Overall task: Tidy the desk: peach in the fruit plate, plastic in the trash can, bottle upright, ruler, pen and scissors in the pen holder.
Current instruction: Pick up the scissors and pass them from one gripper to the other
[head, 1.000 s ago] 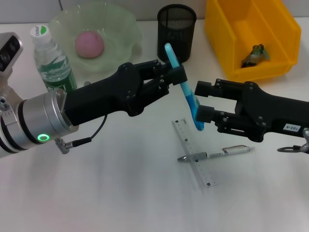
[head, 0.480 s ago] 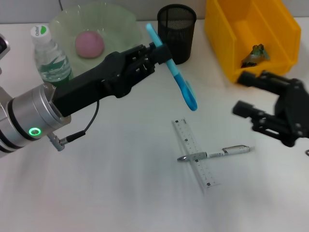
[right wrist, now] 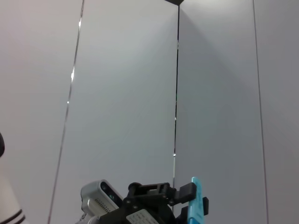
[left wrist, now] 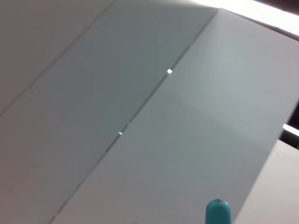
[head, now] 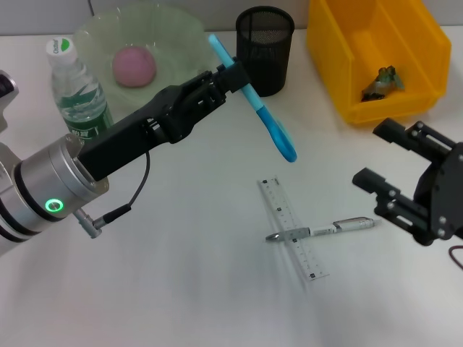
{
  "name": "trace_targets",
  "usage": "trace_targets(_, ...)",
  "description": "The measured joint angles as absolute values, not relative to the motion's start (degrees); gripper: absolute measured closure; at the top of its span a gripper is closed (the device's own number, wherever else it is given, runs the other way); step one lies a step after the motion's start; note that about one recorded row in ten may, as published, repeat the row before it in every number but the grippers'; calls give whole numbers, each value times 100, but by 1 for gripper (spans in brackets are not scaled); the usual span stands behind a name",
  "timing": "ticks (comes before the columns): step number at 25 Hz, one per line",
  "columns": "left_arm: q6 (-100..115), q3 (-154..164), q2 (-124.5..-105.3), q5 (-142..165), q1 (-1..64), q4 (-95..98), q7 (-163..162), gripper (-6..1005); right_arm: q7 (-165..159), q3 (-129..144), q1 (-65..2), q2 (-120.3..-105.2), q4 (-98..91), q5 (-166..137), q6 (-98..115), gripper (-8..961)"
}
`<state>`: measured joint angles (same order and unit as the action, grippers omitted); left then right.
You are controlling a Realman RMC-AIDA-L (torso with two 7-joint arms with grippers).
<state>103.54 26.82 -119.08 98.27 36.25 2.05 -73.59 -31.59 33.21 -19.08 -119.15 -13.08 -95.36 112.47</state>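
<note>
My left gripper (head: 236,75) is shut on the light blue scissors (head: 269,123), holding them tilted above the desk (head: 181,275) just left of the black mesh pen holder (head: 264,48). One blue end of the scissors (left wrist: 217,212) shows in the left wrist view. My right gripper (head: 377,157) is open and empty, raised at the right. The clear ruler (head: 293,228) lies flat with the silver pen (head: 327,230) across it. The peach (head: 134,66) sits in the green fruit plate (head: 184,32). The bottle (head: 76,90) stands upright. Crumpled plastic (head: 381,80) lies in the yellow trash can (head: 340,58).
The right wrist view shows my left gripper holding the scissors (right wrist: 196,203) far off, against a plain grey wall. The trash can stands at the back right, close to the pen holder. Open tabletop lies in front of the ruler and pen.
My right gripper let go of the scissors and pulled back to the right. The left arm carried the scissors up and back toward the pen holder.
</note>
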Motion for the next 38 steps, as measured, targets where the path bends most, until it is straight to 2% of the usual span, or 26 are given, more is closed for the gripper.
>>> trace_targets(7, 10164, 2423, -11914, 9826, 3523, -62, -7369, 777, -2077, 3258, -1741, -11925, -663, -9513, 11083, 336)
trace_targets(25, 9602, 2097, -11917, 9825, 3456, -491, -7940, 777, -423, 3019, -1836, -11985, 602, -9508, 10394, 340)
trace_targets(38, 9248, 2049, -11918, 9873, 3501, -527, -8321, 776, 702, 2662, -2319, -11989, 1268, -9516, 9695, 343)
